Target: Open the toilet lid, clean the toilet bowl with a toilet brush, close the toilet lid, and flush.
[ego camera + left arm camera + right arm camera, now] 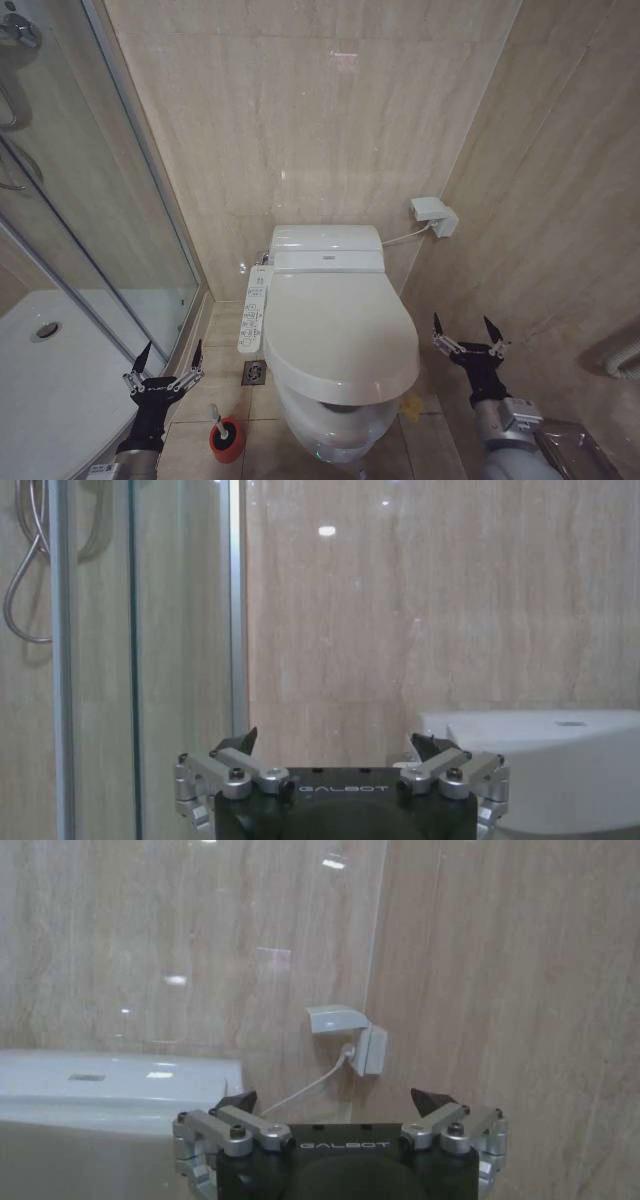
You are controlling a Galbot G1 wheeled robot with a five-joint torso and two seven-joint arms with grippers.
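The toilet lid (340, 335) is slightly raised over the white toilet bowl (335, 430), with a long white button panel (255, 308) along its left side. The toilet brush (219, 421) stands in a squat red holder (227, 441) on the floor left of the bowl, thin white handle up. My left gripper (170, 363) hovers open above and left of the brush holder. My right gripper (467, 335) is open to the right of the bowl, near the side wall. The left gripper (335, 746) and right gripper (340, 1105) both show spread fingers with nothing between them.
A glass shower enclosure (90, 220) with a white tray (50, 370) stands at the left. A floor drain (254, 373) sits between the brush holder and the panel. A wall socket box (434, 215) with a cable sits at the right corner. The tank top (327, 247) backs against the tiled wall.
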